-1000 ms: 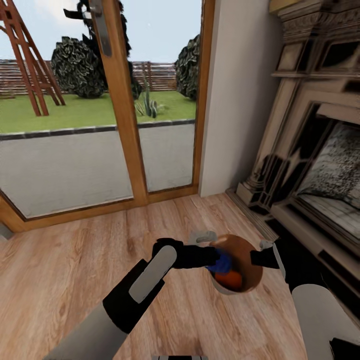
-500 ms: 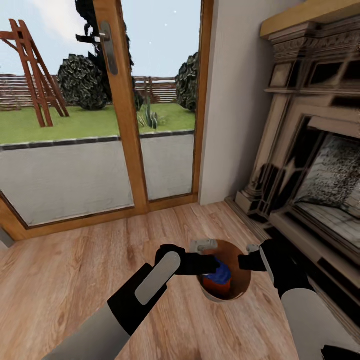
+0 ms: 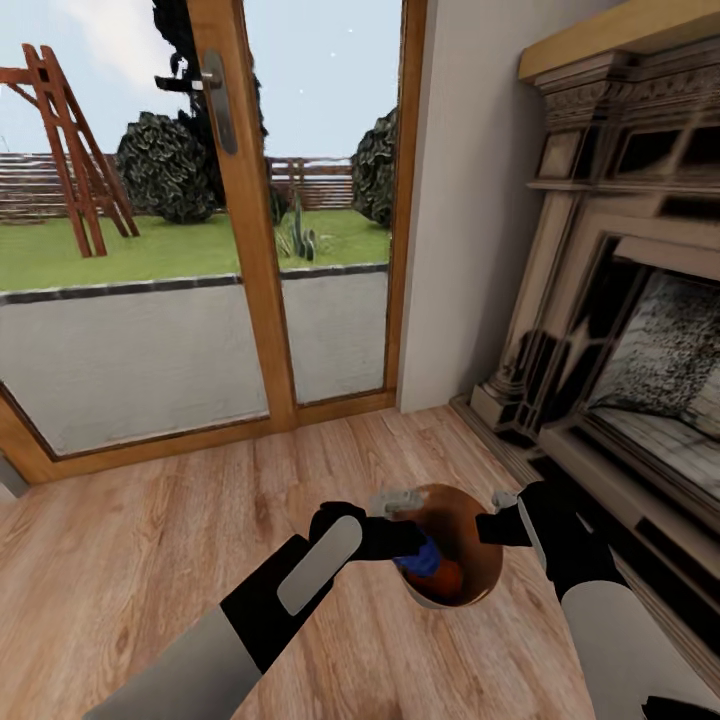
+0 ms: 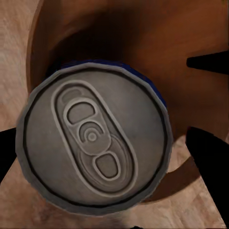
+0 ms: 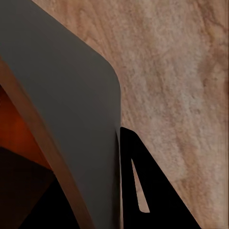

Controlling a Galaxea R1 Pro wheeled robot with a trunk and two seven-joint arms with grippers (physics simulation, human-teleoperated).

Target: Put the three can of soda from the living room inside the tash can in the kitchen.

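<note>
The tash can (image 3: 476, 545) is lifted above the wood floor and tilted, its tan-brown inside facing me. My right gripper (image 3: 497, 526) is shut on its rim; one black finger (image 5: 152, 200) lies against the pale grey wall (image 5: 71, 109). My left gripper (image 3: 404, 541) reaches into the opening, open around the dark blue can of soda (image 3: 424, 559). That can's silver top (image 4: 93, 140) sits between the fingers. An orange can (image 3: 447, 578) lies beneath it inside the bucket. A third can is hidden.
Glass doors with a wooden frame (image 3: 250, 250) stand ahead, a garden beyond them. A carved fireplace (image 3: 620, 330) with a dark hearth edge runs along the right. Pale wood floor (image 3: 130, 560) stretches left of the arms.
The tash can has tilted, its opening now facing more toward me, and the blue can has sunk a little lower inside it. The left gripper stays at the opening.
</note>
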